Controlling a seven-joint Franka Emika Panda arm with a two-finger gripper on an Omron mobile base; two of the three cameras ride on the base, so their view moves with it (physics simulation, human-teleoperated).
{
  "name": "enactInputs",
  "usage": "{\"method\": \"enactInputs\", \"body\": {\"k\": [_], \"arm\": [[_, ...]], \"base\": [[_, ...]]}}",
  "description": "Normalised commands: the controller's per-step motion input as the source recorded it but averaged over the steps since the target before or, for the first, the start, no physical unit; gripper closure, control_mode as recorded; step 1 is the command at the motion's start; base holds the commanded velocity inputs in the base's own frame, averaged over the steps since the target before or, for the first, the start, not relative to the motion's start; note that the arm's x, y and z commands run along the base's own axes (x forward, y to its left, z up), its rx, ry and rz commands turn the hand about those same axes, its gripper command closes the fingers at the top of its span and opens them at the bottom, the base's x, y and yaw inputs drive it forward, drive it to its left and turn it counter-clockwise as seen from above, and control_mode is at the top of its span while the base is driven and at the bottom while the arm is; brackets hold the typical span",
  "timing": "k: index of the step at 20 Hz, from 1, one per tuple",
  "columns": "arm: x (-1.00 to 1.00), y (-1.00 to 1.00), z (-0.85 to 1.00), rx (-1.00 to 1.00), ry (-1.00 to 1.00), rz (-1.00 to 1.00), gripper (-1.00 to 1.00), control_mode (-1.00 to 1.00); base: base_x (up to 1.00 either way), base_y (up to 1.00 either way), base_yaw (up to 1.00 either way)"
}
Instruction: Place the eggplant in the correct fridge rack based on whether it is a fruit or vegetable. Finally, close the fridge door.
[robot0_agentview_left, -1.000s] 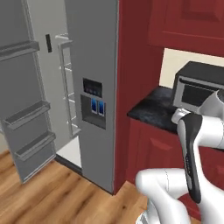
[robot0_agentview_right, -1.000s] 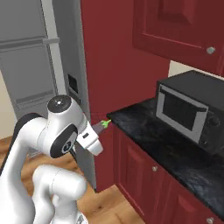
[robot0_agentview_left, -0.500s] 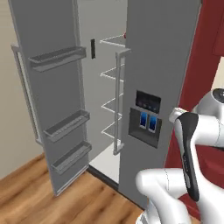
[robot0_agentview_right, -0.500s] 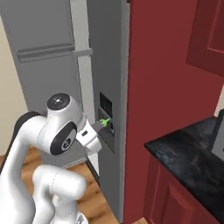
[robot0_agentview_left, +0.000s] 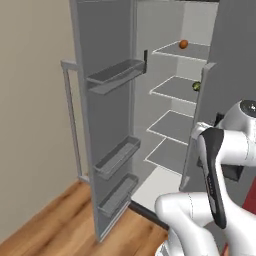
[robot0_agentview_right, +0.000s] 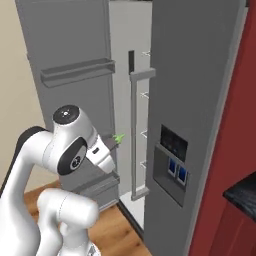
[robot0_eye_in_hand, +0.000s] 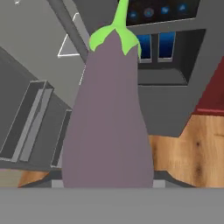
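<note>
My gripper (robot0_agentview_right: 114, 143) pinching the eggplant (robot0_eye_in_hand: 109, 113), stem up, facing open fridge door (robot0_agentview_left: 102, 125); orange fruit (robot0_agentview_left: 183, 44) on top shelf

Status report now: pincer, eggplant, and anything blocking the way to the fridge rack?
Pincer shut on eggplant. Fridge door open, fridge rack not yet reached, green vegetable on it. Dispenser door stands beside the path.

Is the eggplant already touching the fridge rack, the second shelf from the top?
Apart. The right base view shows the eggplant at the gripper, outside the fridge; the left base view shows the fridge rack inside, bearing a green vegetable.
</note>
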Motion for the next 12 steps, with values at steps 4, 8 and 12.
{"method": "enactInputs", "body": {"k": [4, 8, 12], "arm": [[0.0, 0.0, 0.0, 0.0, 0.0, 0.0, 1.0, 1.0], [0.0, 0.0, 0.0, 0.0, 0.0, 0.0, 1.0, 1.0], [0.0, 0.0, 0.0, 0.0, 0.0, 0.0, 1.0, 1.0]], "base": [[0.25, 0.92, -0.48], [0.54, 0.74, -0.48], [0.33, 0.08, -0.44]]}}
